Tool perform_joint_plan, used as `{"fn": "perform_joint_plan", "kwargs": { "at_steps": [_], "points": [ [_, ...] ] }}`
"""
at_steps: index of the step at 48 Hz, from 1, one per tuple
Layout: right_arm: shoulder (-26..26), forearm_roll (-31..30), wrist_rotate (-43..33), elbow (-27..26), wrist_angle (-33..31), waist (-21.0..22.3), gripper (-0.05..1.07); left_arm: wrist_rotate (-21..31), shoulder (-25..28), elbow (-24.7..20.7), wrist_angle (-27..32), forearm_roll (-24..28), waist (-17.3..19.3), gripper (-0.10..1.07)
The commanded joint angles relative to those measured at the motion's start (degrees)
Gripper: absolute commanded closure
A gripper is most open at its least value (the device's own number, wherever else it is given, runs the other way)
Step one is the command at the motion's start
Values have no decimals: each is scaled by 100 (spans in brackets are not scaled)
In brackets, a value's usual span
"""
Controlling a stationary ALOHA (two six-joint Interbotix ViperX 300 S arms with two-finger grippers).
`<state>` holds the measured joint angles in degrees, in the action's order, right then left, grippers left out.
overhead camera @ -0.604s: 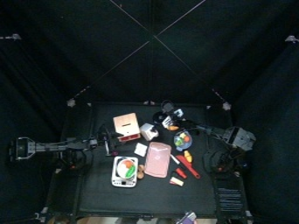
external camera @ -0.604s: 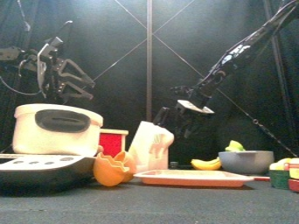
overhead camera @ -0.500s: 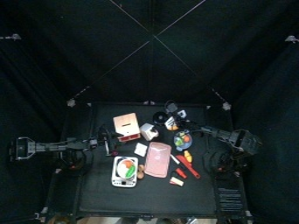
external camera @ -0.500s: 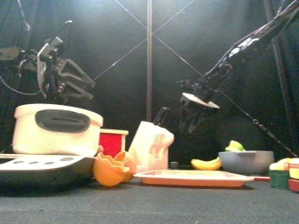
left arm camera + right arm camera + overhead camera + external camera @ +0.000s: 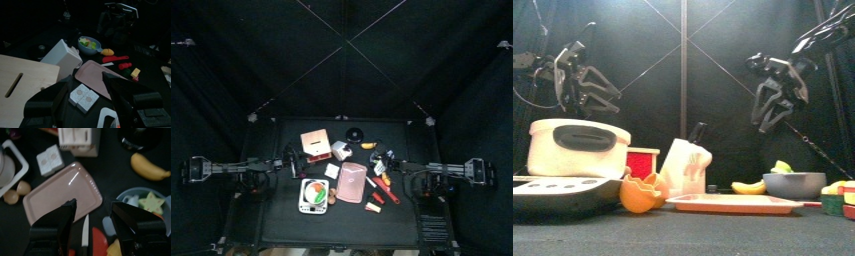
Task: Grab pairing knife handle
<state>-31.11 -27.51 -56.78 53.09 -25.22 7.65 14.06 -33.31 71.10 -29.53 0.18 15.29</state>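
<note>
The pairing knife lies on the table beside the pink tray [image 5: 353, 180], on its right. Its thin black handle [image 5: 386, 192] points toward the table's front; it also shows in the left wrist view [image 5: 115, 59]. In the right wrist view the pale blade [image 5: 85, 228] and a bit of black handle [image 5: 99, 241] lie between my jaws. My right gripper [image 5: 390, 171] is open and empty, hanging high above the bowl. My left gripper [image 5: 576, 100] is open and empty, resting high at the left [image 5: 291, 158].
A white knife block [image 5: 342, 150], a wooden board [image 5: 315, 140], a bowl of fruit [image 5: 381, 158] and a banana [image 5: 370, 145] stand behind the tray. A white pot [image 5: 577, 148], a scale [image 5: 311, 195] and an orange piece [image 5: 641, 194] are at the front left.
The right arm has swung away from the knife block, toward the right and the table's front. Its gripper now hangs higher, over the bowl. The left arm has not moved.
</note>
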Motion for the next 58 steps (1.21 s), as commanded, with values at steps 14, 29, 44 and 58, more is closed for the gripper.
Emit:
{"fn": "perform_joint_plan", "kwargs": {
  "at_steps": [14,29,44,58],
  "points": [
    [132,817,9,624,9,-1617,19,9,0,-176,-229,-26,-62,11],
    [1011,1371,9,571,-79,-1828,19,-18,26,-185,-325,-18,-114,11],
    [1222,1371,9,545,-264,-1758,20,0,26,-114,-316,-26,-237,11],
    [1230,1397,9,554,-308,-1635,31,-9,35,-105,-325,-26,-237,11]
  ]
}}
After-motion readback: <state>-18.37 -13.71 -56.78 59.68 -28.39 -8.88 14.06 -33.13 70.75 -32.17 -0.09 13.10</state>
